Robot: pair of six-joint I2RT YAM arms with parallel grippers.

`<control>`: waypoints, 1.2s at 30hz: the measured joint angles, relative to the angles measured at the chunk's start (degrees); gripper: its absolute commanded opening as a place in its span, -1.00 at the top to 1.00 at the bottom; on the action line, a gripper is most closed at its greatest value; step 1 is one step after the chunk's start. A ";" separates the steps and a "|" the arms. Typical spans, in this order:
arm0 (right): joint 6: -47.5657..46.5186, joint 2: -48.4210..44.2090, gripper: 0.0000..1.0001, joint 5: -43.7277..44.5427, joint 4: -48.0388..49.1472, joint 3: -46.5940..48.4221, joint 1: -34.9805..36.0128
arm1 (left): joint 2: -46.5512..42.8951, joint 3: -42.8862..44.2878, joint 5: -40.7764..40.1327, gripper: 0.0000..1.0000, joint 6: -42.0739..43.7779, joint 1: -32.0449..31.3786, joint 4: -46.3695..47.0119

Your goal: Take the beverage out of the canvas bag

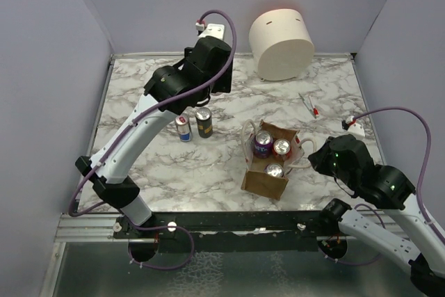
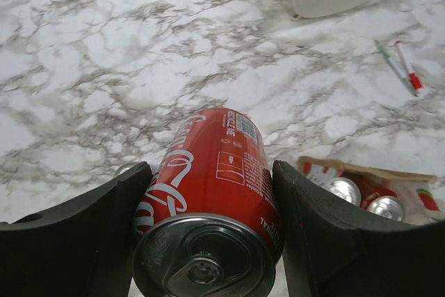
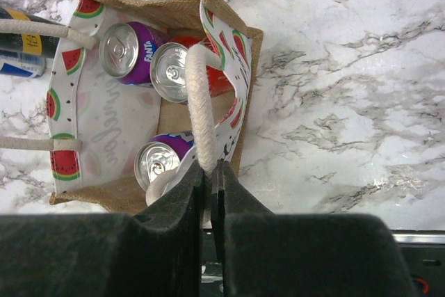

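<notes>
A red cola can [image 2: 208,193], the beverage, hangs tilted above the marble table, and my left gripper [image 2: 208,172] is shut on its sides. The tan canvas bag [image 1: 263,180] stands open at the front right of the table. Its watermelon-print lining [image 3: 73,60] shows from above. Inside stand a purple can [image 3: 125,50], a red can [image 3: 170,72] and another purple can [image 3: 156,161]. My right gripper [image 3: 212,168] is shut on the bag's near white rope handle [image 3: 198,95], at the bag's right side. The bag [image 2: 389,175] also shows low right in the left wrist view.
Two cans stand on the table left of the bag, one blue and silver [image 1: 183,128], one dark [image 1: 204,122], below my left arm. A large cream cylinder [image 1: 280,43] lies at the back. Pens [image 1: 309,106] lie at the right. Grey walls enclose the table.
</notes>
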 measured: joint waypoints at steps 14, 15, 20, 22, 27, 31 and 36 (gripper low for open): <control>0.00 0.50 0.87 0.00 0.00 0.00 0.00 | -7.52 -22.25 -2.49 1.00 -4.39 25.33 -2.73; 0.00 0.50 0.87 0.00 0.00 0.00 0.00 | -8.09 -24.68 -2.32 1.00 -5.05 27.36 -2.38; 0.00 0.48 0.87 0.00 0.00 0.00 0.00 | -9.03 -36.37 -0.42 1.00 -7.67 32.11 0.35; 0.00 0.44 0.87 0.00 0.00 0.00 0.00 | -8.94 -40.04 1.57 1.00 -8.48 32.79 2.27; 0.02 0.35 0.87 0.00 -0.02 0.00 0.00 | -7.74 -45.88 4.90 1.00 -9.86 34.16 7.58; 0.02 0.11 0.87 0.00 -0.02 0.00 0.00 | -4.92 -47.82 6.25 1.00 -10.27 35.67 10.45; 0.02 -0.61 0.87 0.00 -0.02 0.00 0.00 | -4.44 -53.77 10.12 1.00 -10.27 37.62 15.91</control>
